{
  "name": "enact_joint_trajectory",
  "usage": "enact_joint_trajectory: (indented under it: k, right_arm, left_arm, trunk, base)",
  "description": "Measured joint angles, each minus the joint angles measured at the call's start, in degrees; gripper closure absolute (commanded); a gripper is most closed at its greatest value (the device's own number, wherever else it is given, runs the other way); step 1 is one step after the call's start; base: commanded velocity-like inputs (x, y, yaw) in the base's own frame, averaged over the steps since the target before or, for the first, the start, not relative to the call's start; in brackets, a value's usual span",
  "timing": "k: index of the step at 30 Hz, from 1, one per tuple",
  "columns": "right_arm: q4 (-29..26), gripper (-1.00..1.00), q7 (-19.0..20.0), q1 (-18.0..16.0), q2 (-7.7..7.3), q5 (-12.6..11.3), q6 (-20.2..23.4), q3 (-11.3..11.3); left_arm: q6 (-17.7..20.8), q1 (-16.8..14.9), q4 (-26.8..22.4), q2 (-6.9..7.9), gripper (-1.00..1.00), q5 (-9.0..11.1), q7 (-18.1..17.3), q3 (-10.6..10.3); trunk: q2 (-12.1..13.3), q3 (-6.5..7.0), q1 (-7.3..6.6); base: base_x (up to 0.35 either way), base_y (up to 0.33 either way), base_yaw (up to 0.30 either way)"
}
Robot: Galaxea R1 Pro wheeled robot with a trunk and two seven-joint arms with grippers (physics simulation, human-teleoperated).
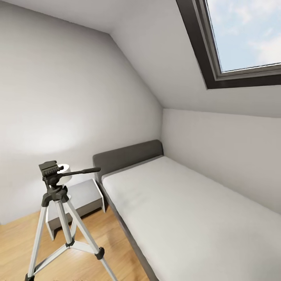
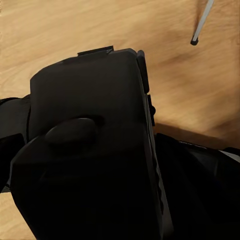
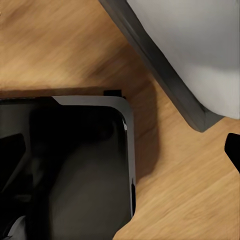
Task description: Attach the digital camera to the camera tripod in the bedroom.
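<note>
Head view: bedroom with white walls, sloped ceiling, skylight (image 1: 249, 39) upper right. Camera tripod (image 1: 58, 218) stands on the light wood floor (image 1: 15, 242) at lower left, legs spread, dark pan head on top with its long handle (image 1: 84, 171) pointing toward the bed. Pan head carries nothing. Low bed (image 1: 187, 218) with grey frame and white mattress runs along the right wall; grey headboard (image 1: 128, 156) against the far wall. Small white-and-grey nightstand (image 1: 84, 197) sits between tripod and bed, behind the tripod, touching or just beside the bed frame.

Left wrist view: a large black body, the digital camera (image 2: 90, 150), takes up most of the frame, with a rounded hump on its near face and a ridged edge along one side. It sits right at the left gripper, over the wood floor. Fingers themselves are hidden behind or blended into the black shape, so can't tell how far they're spread or whether they clamp it. One silver tripod leg tip (image 2: 200, 25) with a black foot rests on the floor, well apart from the camera.

Right wrist view: a dark glossy panel with a light-grey rounded edge (image 3: 75, 165), looks like part of the robot; can't confirm. Corner of the bed (image 3: 190, 60) beyond it, over wood floor. A black tip at the frame edge (image 3: 232, 150) may be a finger; right fingers' opening can't be told.
</note>
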Motion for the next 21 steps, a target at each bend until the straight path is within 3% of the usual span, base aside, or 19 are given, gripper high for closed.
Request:
enact_joint_trajectory:
  k: [21]
  right_arm:
    - [0.0, -1.00, 0.1, 0.0, 0.00, 0.0, 0.0, 0.0]
  left_arm:
    - [0.0, 0.0, 0.0, 0.00, 1.00, 0.0, 0.0, 0.0]
  trunk:
    - [0.0, -0.87, 0.00]
  base:
    - [0.000, 0.000, 0.125]
